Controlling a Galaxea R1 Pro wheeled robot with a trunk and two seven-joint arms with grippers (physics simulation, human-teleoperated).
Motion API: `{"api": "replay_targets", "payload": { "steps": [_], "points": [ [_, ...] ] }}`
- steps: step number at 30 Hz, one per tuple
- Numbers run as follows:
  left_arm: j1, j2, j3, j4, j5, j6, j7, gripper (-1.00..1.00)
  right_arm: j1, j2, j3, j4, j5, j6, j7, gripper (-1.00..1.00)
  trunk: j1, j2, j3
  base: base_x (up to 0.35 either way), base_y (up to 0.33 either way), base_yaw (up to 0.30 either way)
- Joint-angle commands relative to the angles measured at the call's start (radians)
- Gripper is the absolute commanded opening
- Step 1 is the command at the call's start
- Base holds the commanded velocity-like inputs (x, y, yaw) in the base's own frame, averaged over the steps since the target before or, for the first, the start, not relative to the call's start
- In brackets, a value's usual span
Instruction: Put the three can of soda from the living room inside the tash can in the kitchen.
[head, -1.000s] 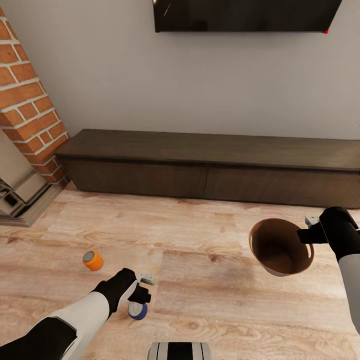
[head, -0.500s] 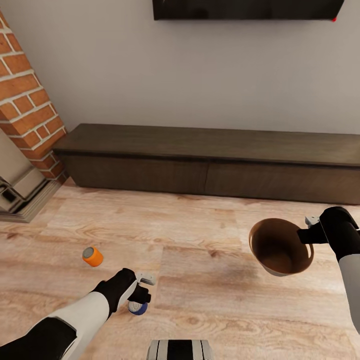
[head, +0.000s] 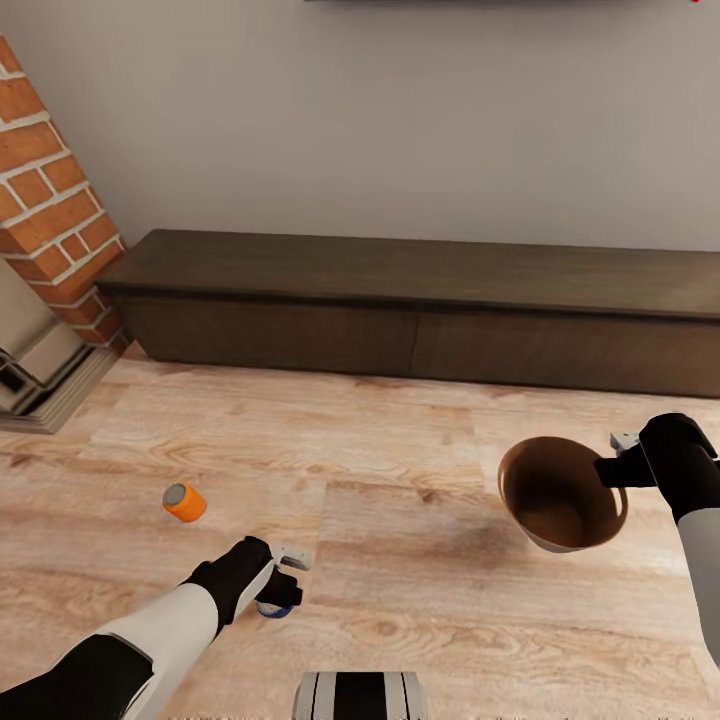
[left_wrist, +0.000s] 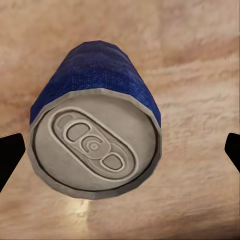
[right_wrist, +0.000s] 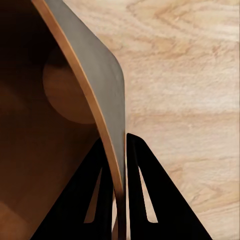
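A blue-sided can of soda with a silver top stands upright on the wood floor. My left gripper is open, one dark fingertip on each side of the can and apart from it. From the head, the left gripper covers most of that blue can. An orange can lies on the floor further left. The second orange can is out of view. My right gripper is shut on the rim of the tash can, held tilted above the floor, brown inside.
A long low dark-brown cabinet runs along the grey wall ahead. The red-brick fireplace and its stepped hearth stand at the left. Light wood floor lies between the two arms. My base shows at the bottom edge.
The whole picture has slid upward, so the camera moved. The blue can is now more covered by the left gripper. The right gripper holds the bin as before.
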Motion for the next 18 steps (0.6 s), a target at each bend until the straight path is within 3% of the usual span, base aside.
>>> {"api": "replay_targets", "payload": {
  "steps": [1, 18],
  "points": [
    [0.000, 0.000, 0.000, 0.000, 0.000, 0.000, -0.001, 1.00, -0.001, 0.000, -0.001, 0.000, -0.007, 0.002, 0.003, -1.00, 0.000, 0.000, -0.001, 0.000, 0.000, 0.000],
    [0.002, 0.002, 0.005, -0.001, 0.000, 0.000, -0.003, 1.00, -0.001, -0.001, -0.001, 0.000, -0.007, 0.002, 0.003, -1.00, 0.000, 0.000, -0.008, 0.000, 0.000, 0.000]
  ]
}}
